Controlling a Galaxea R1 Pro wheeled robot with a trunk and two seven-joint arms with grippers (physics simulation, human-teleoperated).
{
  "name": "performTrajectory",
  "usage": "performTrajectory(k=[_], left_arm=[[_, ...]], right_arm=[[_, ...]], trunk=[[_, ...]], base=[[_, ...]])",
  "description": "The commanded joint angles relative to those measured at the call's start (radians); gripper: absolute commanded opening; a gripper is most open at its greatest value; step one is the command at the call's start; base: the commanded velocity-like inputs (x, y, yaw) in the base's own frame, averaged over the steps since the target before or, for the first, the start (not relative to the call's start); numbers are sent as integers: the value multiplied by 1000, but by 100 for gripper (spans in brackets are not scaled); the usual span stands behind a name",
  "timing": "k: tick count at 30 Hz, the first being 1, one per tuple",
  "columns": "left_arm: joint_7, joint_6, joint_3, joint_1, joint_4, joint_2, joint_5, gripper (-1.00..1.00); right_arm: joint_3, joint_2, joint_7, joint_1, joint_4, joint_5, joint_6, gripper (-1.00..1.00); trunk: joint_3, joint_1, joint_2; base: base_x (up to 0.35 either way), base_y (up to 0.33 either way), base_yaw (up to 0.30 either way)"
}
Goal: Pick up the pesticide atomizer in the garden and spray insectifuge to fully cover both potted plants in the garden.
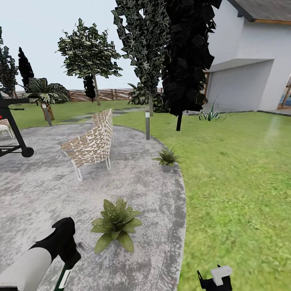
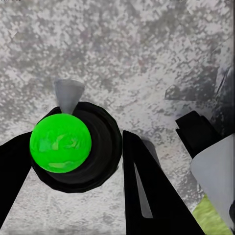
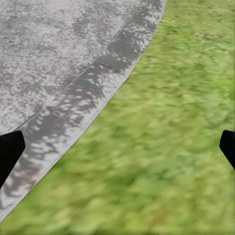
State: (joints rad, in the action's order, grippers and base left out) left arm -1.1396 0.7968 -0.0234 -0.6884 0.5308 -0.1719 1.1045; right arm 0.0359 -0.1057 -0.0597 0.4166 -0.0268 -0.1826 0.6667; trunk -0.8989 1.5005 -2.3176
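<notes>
My left gripper [image 2: 73, 147] is shut on the pesticide atomizer [image 2: 61, 142]. In the left wrist view it appears end-on as a bright green round top on a dark body, with a whitish nozzle, over the stone patio [image 1: 40, 190]. In the head view a sliver of the atomizer [image 1: 63, 279] shows under my left wrist at the bottom left. One potted plant [image 1: 116, 224] stands just right of that arm. The other potted plant [image 1: 166, 158] sits farther off at the patio's edge. My right gripper [image 3: 117, 147] is open over grass beside the patio rim, holding nothing.
A wicker chair [image 1: 91, 141] stands on the patio behind the near plant. A grey bollard lamp [image 1: 147, 125] rises at the patio edge and a black wheeled frame [image 1: 12, 133] at the left. Lawn [image 1: 242, 182] stretches right toward a white house [image 1: 250, 60], and trees and a fence [image 1: 107, 94] stand behind.
</notes>
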Motion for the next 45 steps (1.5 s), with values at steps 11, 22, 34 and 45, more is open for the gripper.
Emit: performTrajectory(k=[11, 22, 34, 45], left_arm=[[-3, 5, 7, 33, 12, 1, -7, -100], [11, 13, 7, 39, 79, 6, -9, -100], [15, 11, 6, 52, 90, -23, 3, -100], [99, 17, 5, 41, 103, 11, -6, -100]], right_arm=[[3, 0, -6, 1, 1, -6, 2, 100], [3, 0, -8, 1, 1, -6, 1, 100], [3, 0, -8, 1, 1, -6, 1, 100], [3, 0, -8, 1, 1, -6, 1, 100]], trunk=[[-1, 0, 0], [-1, 0, 0], [-1, 0, 0], [-1, 0, 0]], base=[[0, 0, 0], [0, 0, 0], [0, 0, 0], [0, 0, 0]])
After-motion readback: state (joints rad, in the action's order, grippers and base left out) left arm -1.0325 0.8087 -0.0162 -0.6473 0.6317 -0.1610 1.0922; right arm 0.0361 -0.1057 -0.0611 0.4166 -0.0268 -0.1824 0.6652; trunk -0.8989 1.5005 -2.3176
